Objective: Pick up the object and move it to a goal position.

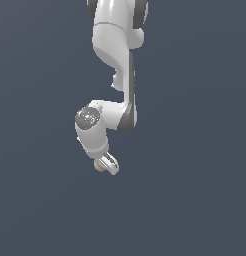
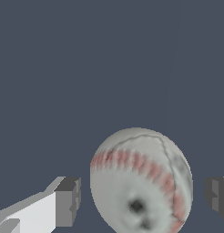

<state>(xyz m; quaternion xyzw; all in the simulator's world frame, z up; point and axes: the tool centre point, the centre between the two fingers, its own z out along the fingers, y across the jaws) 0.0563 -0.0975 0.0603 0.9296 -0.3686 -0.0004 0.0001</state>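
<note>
Between the spread fingers [image 2: 67,202] of the white Panda gripper [image 1: 106,165]: small off-white red-stitched baseball [image 2: 141,182], untouched by either pad. Arm bent downward, wrist low.

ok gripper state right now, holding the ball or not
gripper: open, fingers either side of the baseball with gaps showing, not gripping it yet

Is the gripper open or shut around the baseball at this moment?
Open. In the wrist view the gripper straddles the baseball, with grey floor showing between the ball and each finger pad.
</note>
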